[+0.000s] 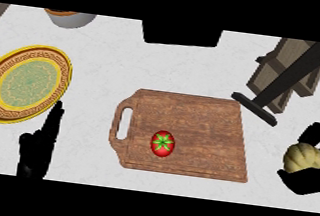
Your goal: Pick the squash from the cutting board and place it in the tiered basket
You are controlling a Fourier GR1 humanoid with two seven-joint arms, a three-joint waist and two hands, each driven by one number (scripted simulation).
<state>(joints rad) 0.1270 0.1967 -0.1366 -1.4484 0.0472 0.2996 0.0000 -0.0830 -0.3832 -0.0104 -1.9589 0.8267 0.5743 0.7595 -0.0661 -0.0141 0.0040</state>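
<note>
- The squash [304,157], pale yellow and ribbed, sits off the right edge of the cutting board [190,129]. It is inside the right hand [308,183], not on the wood.
- The right hand's dark fingers curl over the top of the squash and its palm cups it from below. That wrap looks meant to stop a rounded, ribbed thing from rolling out during the carry.
- The pick therefore looks done, and what is left is the carry and the drop.
- The tiered basket [293,76], with wooden slats and a dark slanting post, stands beyond the hand at the upper right. Its foot is just beside the board's far right corner, so the squash is on the side nearest its goal.
- A red tomato [162,143] with a green stalk lies near the board's front edge, well apart from the hand and out of the way.
- The left hand [40,140] rests at the lower left with its fingers straight and holds nothing. It is beside a yellow patterned plate [25,83] on the white desk [197,69].
</note>
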